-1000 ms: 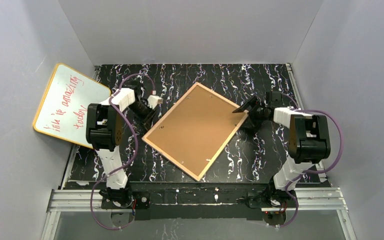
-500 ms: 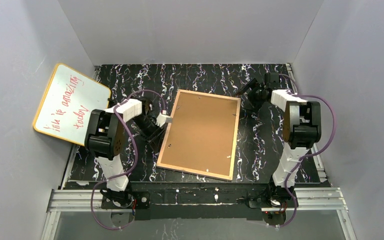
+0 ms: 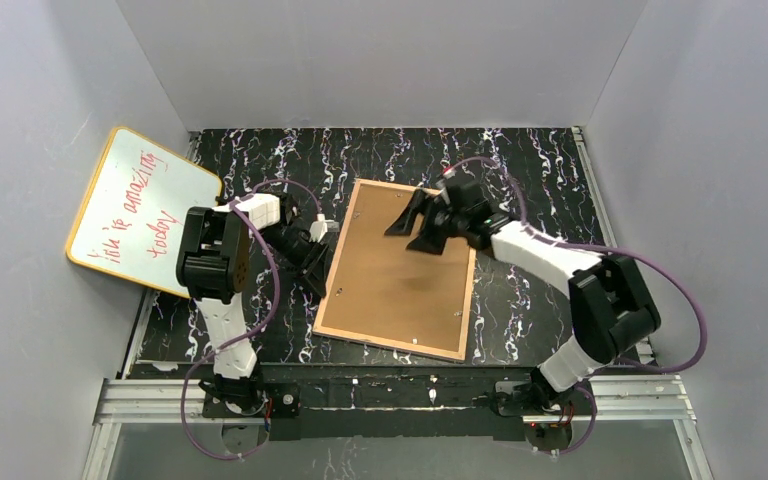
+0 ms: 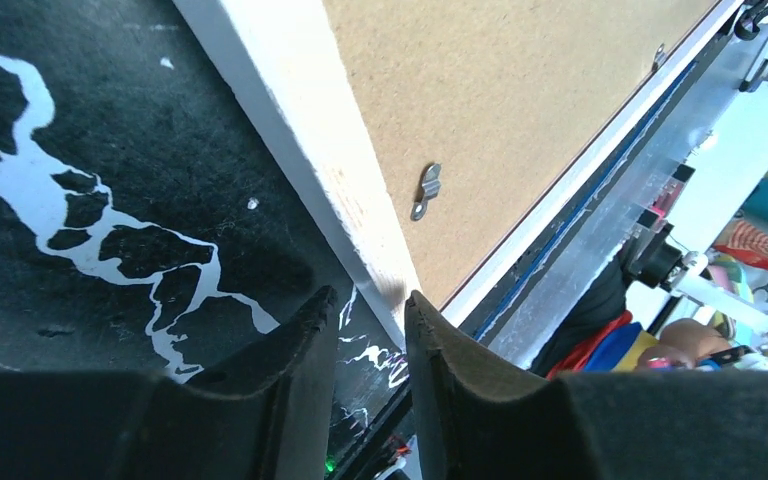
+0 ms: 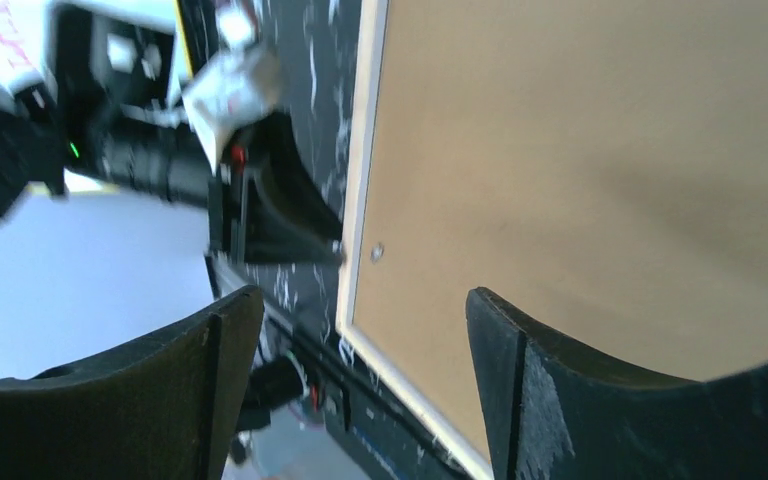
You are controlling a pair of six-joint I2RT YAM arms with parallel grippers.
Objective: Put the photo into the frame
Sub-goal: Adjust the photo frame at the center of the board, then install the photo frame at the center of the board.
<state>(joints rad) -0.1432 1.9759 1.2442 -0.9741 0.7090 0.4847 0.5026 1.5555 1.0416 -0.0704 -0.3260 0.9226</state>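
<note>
Reading "amazing today": whiteboard (image 3: 140, 210) near frame (image 3: 390, 343)

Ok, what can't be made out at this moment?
The photo: in no view; the backing board covers whatever lies under it.
Front of the frame: faces the table in every view.

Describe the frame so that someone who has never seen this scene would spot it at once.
On the black, white-veined table, look at the middle: the frame lies flat, reverse up, a thin pale rim around a brown backing board. Unlike the whiteboard off to the left, it has no orange edge or red handwriting, and small metal clips sit on its back.
</note>
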